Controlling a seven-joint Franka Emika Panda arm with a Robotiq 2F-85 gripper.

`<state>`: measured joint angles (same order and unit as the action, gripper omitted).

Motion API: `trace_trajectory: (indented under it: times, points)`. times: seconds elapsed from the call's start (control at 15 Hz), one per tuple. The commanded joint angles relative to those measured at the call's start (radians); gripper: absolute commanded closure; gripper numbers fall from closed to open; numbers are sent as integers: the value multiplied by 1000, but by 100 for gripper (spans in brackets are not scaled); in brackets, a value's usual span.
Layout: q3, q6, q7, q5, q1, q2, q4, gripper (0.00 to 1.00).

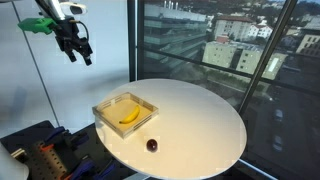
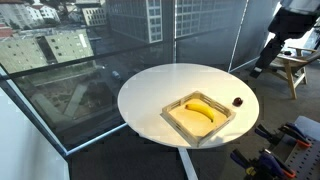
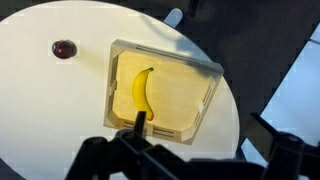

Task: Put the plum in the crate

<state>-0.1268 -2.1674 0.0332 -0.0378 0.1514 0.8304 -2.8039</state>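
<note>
Gripper (image 1: 80, 57) hangs high above the table (image 1: 200, 120) edge, fingers spread, holding nothing. Plum (image 1: 152, 145) sits on the table just outside the crate (image 1: 107, 121), well below and away from the gripper. Banana (image 1: 130, 116) lies inside the crate.

dark red plum (image 3: 65, 48), yellow banana (image 3: 141, 92), white table (image 1: 200, 115)

small dark reddish-purple plum (image 1: 152, 145) alone on round white tabletop (image 1: 205, 115), open above and around, shallow light-wood crate (image 1: 140, 123) near it, curved yellow banana (image 1: 129, 116) occupying crate middle
</note>
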Motion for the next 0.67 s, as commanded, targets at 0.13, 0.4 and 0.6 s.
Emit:
trace_trajectory:
  times: [0.13,0.4,0.6]
  points:
    - [59,-34,-35,-7,-12,-15,5,0]
    - [97,-28,-46,-16,-20,-27,15,0]
    - [124,-23,-54,-22,-28,-37,23,0]
